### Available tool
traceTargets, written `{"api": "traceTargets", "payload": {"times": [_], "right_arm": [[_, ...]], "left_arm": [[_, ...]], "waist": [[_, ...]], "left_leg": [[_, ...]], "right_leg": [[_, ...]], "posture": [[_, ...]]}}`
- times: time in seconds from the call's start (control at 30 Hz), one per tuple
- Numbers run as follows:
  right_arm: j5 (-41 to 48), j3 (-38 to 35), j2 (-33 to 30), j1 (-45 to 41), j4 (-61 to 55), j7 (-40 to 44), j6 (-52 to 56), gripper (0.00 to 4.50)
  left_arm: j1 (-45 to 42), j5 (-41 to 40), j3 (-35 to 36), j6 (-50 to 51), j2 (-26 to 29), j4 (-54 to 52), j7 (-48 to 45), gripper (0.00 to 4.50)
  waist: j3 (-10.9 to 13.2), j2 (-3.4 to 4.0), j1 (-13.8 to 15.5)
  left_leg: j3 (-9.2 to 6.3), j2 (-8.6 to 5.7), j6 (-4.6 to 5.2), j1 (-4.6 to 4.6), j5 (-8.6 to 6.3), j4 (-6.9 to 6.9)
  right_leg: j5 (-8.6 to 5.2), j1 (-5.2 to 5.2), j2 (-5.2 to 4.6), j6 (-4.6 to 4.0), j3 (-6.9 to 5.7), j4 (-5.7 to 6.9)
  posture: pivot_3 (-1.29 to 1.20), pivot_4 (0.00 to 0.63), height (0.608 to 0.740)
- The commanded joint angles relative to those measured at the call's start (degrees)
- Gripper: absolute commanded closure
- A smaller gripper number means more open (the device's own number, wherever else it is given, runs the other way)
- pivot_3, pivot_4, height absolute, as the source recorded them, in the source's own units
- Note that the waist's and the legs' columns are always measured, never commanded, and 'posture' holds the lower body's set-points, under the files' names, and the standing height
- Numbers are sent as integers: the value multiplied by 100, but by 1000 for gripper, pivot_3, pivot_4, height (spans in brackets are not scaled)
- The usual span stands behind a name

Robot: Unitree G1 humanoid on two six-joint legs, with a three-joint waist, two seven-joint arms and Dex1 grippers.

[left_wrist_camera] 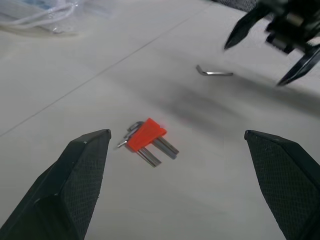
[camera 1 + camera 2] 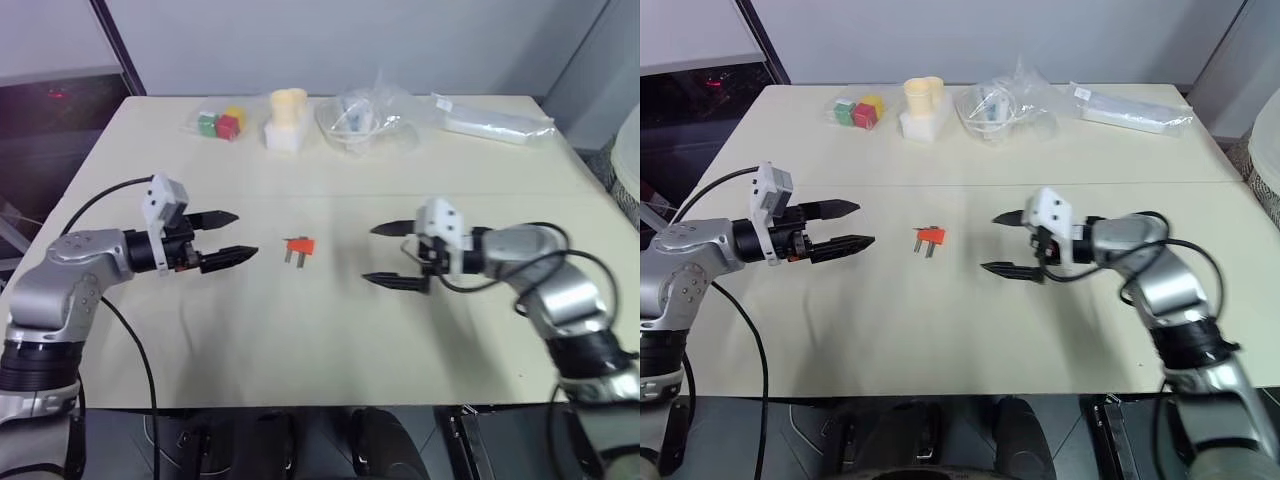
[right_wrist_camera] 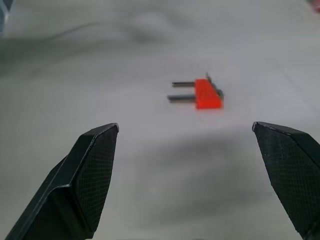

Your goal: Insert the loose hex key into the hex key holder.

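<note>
Approach step: both grippers, left [image 2: 232,238] and right [image 2: 392,256], fingers spread, empty, flanking hex key holder [image 2: 299,246]. Next: pinch loose hex key [image 1: 214,72], seemingly near right gripper.

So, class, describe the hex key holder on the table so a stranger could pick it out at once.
Start at the cream table and look between the two open grippers, left and right. The hex key holder lies there: a small orange-red block with short grey prongs, unlike the red cube among the blocks at the far edge.
</note>
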Motion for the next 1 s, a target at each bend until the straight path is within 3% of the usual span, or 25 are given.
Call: {"api": "traceTargets", "payload": {"times": [0.03,0.2,0.43,1.0], "right_arm": [[-463,398,543,-627,1273,226,-731,24],[-938,456,1266,-1519,3244,198,-1708,24],[-1301,293,1849,-2218,4839,31,-2674,24],[-1933,3,2210,-2539,6244,-537,-3495,24]], "left_arm": [[118,-131,228,92,14,-329,155,21],[674,-402,516,361,-7,-1040,472,21],[1211,-655,748,577,-35,-1662,870,21],[1386,-851,815,597,59,-1865,1160,21]], "waist": [[0,0,-2],[2,0,16],[1,0,-2],[1,1,-35]], "left_leg": [[0,0,-2,0,1,0],[0,-2,-36,-11,21,-2],[-1,-6,-47,-13,26,-6],[-1,-5,-54,-13,30,-7]], "right_leg": [[0,-2,1,0,0,2],[0,-15,2,0,2,4],[0,-26,-2,0,3,13],[1,-32,2,-1,4,20]], "posture": [[0,150,740],[0,150,740],[0,150,740],[0,150,740]]}}
